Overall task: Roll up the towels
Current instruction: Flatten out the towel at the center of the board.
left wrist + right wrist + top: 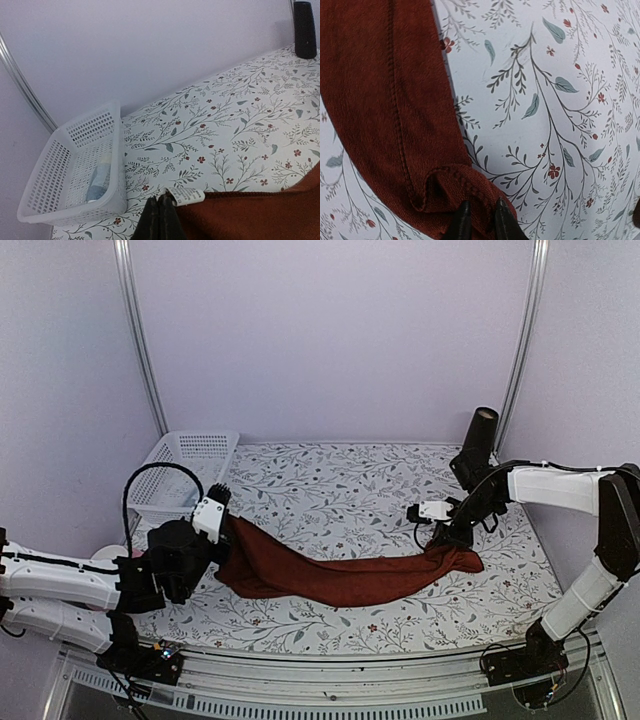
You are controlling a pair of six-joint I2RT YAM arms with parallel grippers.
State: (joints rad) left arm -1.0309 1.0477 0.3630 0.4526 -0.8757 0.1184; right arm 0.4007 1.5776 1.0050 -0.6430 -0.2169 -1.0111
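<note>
Evidently the maroon towel (330,575) is held out lengthwise. It lies in a sagging band across the near half of the table, from left to right. The left gripper (159,219) is clamped tight on its left corner beside the white care tag (186,195), and the right gripper (481,221) pinches a bunched fold at the right end, probably to flatten it for rolling. The floral tablecloth (340,480) carries a white basket (190,448) far left and a dark cylinder (482,428) far right. Plain lilac walls surround.
</note>
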